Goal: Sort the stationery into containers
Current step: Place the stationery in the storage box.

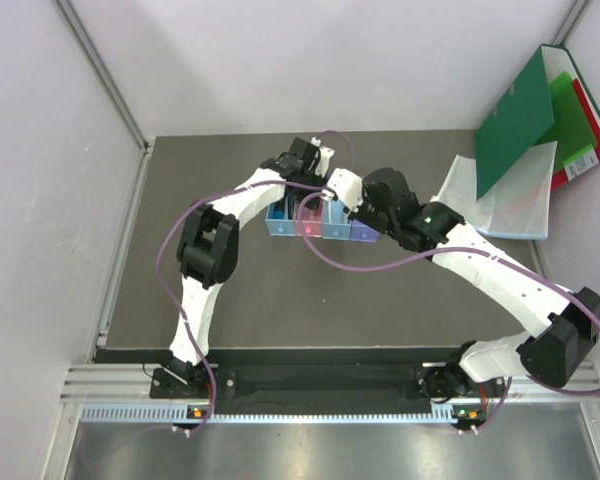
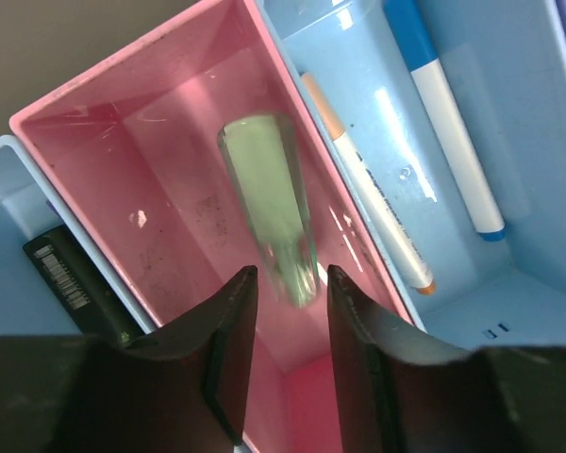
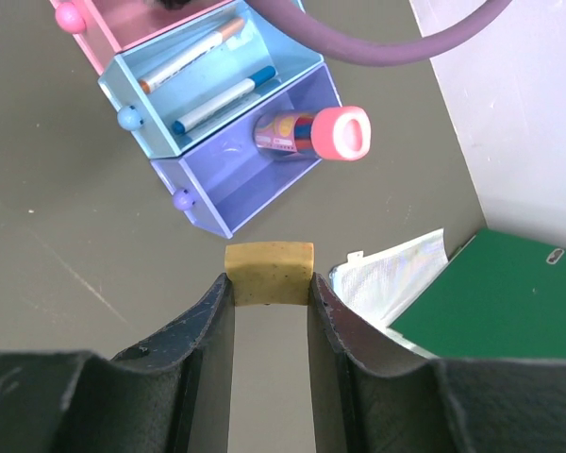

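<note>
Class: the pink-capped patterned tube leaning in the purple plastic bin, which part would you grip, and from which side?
I'd take the pink-capped tube by its cap, which juts past the purple bin's wall, clear of it. Come from above, closing across the round cap; the body lies inside the bin.

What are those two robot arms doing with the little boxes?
They are sorting pens and small bits into a row of little bins. The right gripper pinches a small yellowish block near the purple bin, where a pink-capped tube leans on the rim. The left gripper hangs open over the pink bin, which has a pale green thing inside. Two pens lie in the blue bin beside it.
</note>
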Available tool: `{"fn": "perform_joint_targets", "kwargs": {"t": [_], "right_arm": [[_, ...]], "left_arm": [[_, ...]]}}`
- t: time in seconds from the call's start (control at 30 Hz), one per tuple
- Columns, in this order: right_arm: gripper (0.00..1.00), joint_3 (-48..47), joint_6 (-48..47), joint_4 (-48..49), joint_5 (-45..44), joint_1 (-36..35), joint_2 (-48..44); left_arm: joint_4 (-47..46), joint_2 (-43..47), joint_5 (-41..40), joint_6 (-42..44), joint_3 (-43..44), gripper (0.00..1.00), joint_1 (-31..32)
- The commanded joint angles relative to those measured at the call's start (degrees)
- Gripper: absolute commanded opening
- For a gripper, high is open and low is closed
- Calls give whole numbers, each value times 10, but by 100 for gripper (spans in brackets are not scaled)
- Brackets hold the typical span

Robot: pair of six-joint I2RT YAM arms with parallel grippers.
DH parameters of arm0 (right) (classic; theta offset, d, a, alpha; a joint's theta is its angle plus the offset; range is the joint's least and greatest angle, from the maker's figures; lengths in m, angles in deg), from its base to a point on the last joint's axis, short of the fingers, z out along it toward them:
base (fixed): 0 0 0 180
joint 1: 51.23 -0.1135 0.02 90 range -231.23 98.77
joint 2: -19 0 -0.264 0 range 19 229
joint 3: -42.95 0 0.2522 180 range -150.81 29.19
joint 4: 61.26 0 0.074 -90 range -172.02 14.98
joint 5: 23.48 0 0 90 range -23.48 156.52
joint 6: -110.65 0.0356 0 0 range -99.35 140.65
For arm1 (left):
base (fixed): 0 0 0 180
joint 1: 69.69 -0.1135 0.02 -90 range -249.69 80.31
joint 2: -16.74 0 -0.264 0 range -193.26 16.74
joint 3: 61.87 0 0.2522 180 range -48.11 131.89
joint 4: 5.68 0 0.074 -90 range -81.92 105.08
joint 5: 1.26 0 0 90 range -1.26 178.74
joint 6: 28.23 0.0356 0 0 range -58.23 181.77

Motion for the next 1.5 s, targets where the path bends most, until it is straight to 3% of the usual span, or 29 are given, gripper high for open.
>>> {"fn": "perform_joint_targets", "kwargs": {"t": [0.0, 0.3, 0.7, 1.0, 1.27, 1.47], "right_arm": [[12, -30, 8, 29, -6, 4, -5], [11, -43, 7, 39, -7, 4, 7], [11, -54, -2, 85, 15, 3, 52], [10, -130, -22, 161, 54, 1, 203], [9, -233, -41, 197, 80, 4, 358], [9, -244, -34, 218, 88, 4, 421]], "left_arm": [[-29, 45, -4, -19, -2, 46, 1], [-18, 112, -16, -35, -10, 50, -1], [-46, 285, -90, -29, -127, 50, -71], [-74, 387, -105, 7, -272, 50, -116], [-79, 420, -111, 18, -294, 50, -125], [-76, 438, -114, 19, -300, 50, -139]]}}
